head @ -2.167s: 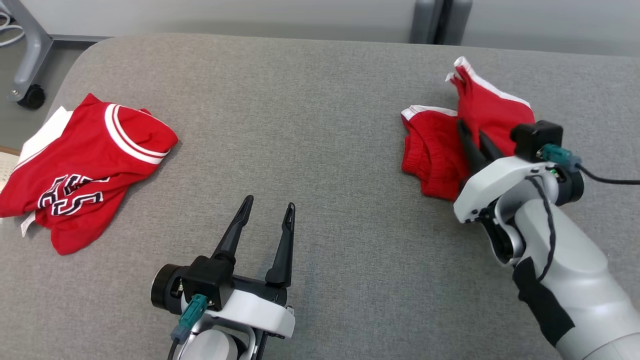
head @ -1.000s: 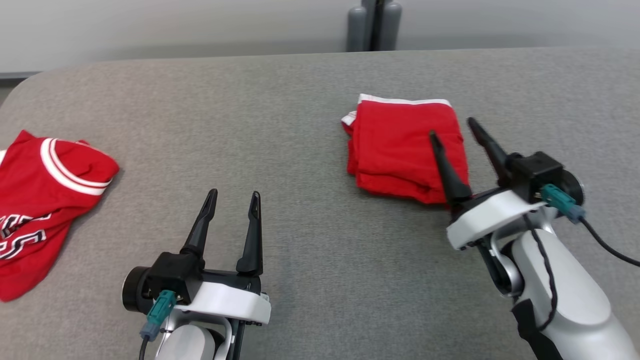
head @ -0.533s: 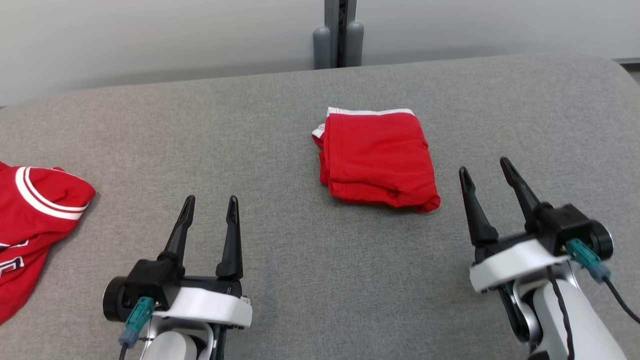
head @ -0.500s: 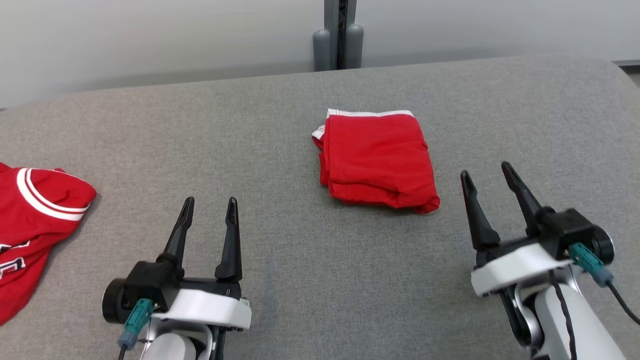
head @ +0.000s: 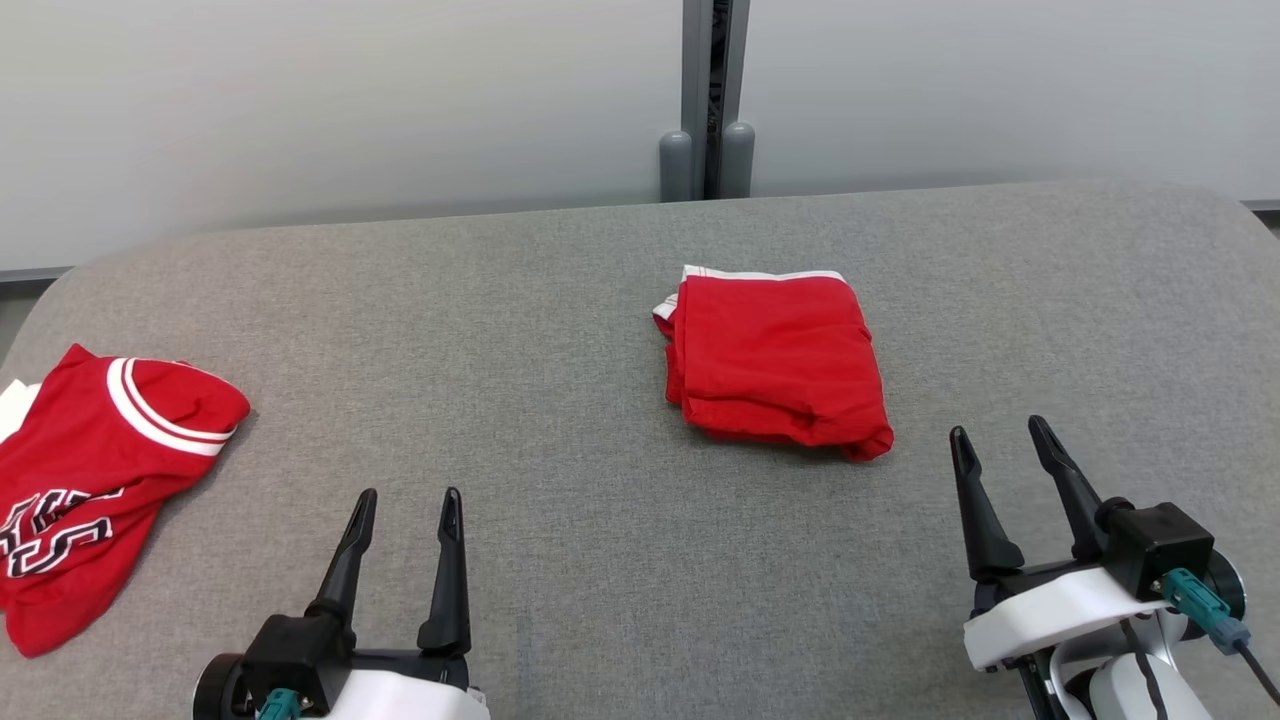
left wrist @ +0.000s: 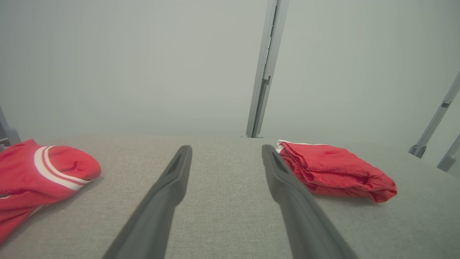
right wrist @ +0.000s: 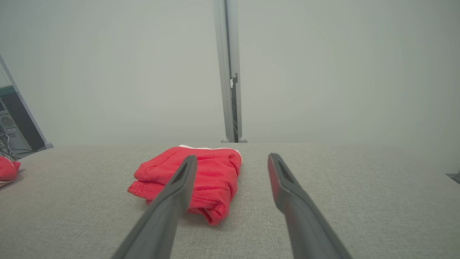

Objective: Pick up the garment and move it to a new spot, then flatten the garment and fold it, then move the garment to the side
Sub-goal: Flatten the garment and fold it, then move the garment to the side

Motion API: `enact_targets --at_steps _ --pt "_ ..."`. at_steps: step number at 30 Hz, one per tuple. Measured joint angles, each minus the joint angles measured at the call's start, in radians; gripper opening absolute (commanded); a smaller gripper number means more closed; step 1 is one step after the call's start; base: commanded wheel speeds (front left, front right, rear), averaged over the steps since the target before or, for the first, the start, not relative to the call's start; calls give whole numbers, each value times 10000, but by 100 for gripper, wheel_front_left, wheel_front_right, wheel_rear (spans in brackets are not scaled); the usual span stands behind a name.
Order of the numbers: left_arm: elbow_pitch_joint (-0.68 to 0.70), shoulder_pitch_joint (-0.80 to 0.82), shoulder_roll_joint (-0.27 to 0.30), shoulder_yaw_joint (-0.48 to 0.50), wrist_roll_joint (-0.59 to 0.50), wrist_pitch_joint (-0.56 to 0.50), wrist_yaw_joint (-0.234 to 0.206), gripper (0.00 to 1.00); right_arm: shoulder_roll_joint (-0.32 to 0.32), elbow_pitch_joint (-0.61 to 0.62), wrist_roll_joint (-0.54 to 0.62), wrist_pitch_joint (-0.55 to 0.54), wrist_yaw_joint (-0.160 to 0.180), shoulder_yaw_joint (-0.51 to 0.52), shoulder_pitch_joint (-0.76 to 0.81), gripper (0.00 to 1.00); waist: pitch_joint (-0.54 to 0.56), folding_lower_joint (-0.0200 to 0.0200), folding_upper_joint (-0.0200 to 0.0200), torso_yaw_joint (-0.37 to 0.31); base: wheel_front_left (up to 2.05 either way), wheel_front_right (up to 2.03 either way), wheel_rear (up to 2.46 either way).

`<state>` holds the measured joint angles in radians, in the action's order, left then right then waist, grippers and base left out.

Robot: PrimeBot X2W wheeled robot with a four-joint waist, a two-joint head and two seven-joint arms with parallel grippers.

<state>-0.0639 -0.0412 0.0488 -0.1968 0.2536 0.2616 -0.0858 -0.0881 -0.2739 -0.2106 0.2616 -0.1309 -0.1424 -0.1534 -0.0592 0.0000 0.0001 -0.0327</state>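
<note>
Folded red garment (head: 778, 368) lay right of centre on the grey worktop (head: 560, 580), apparently set aside. Left gripper (head: 405, 497) and right gripper (head: 998, 428) hovered near side, fingers spread wide, empty. Crumpled jersey (head: 100, 470) at left edge.

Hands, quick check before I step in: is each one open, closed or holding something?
Left hand: open, holding nothing.
Right hand: open, holding nothing; the folded red fabric garment lies apart from it.

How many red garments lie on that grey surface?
2: folded red shorts right of centre, toward the far edge; a crumpled red jersey at the left edge, partly cut off by the frame.
</note>
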Motion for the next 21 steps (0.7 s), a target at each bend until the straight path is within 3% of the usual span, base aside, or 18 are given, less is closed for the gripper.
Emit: enact_targets --at_steps 21 --pt "207 -282 0 -117 -40 2 -48 100 42 -224 -77 0 0 -290 2 100 312 0 0 321 0 0 0"
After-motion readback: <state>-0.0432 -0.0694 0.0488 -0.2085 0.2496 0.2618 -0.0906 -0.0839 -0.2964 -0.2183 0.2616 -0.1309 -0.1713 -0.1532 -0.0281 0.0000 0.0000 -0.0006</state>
